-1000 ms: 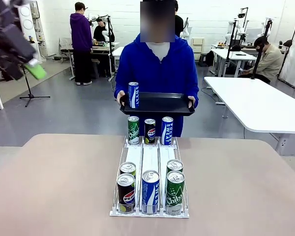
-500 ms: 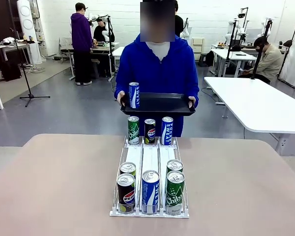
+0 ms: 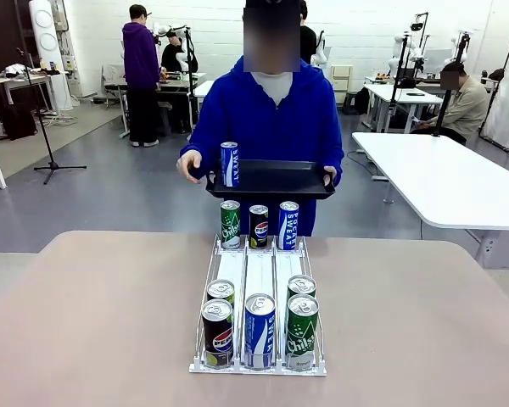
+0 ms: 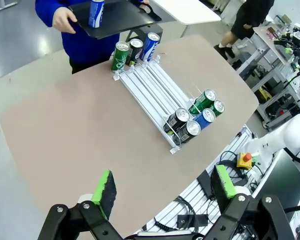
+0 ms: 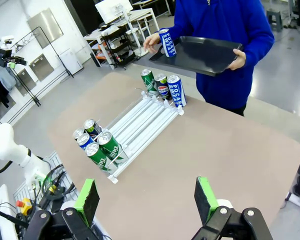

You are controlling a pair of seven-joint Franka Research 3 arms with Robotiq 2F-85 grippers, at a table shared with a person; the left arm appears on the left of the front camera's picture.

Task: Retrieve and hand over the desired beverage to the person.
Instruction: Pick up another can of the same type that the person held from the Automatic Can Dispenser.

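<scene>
The broad tan tabletop (image 3: pixel 93 314) filled the lower half of the front view. At its far edge stood the person in the bright blue hooded sweatshirt (image 3: pixel 271 110), dead centre. That person held out a shallow black rectangular tray (image 3: pixel 280 176) at waist height. One hand (image 3: pixel 329 175) gripped the tray's right end; the other hand (image 3: pixel 187 164) sat open just beside its left end.

A white wire three-lane can rack (image 3: pixel 259 267) ran down the middle of the table towards the camera. Three upright cans lined its far end. Five more crowded the near end: a dark cola can (image 3: pixel 217 331) on the left, a blue-and-white can (image 3: pixel 260 329) in the middle and a green can (image 3: pixel 302 329) on the right, with another dark can behind the left one and another green can behind the right. One tall blue can (image 3: pixel 230 164) already stood on the tray's left end.

The left gripper (image 4: pixel 164 184) hung wide open and empty, the near cans up and to the right of it. The right gripper (image 5: pixel 146 196) was equally spread and empty, those cans up and to its left. Both were well apart from the rack.

Which drink was wanted could not be told. Every can stood with its long axis vertical, so a side-on pinch looked right. Neither arm seemed clearly closer; the dark can favoured the left, the green the right.
</scene>
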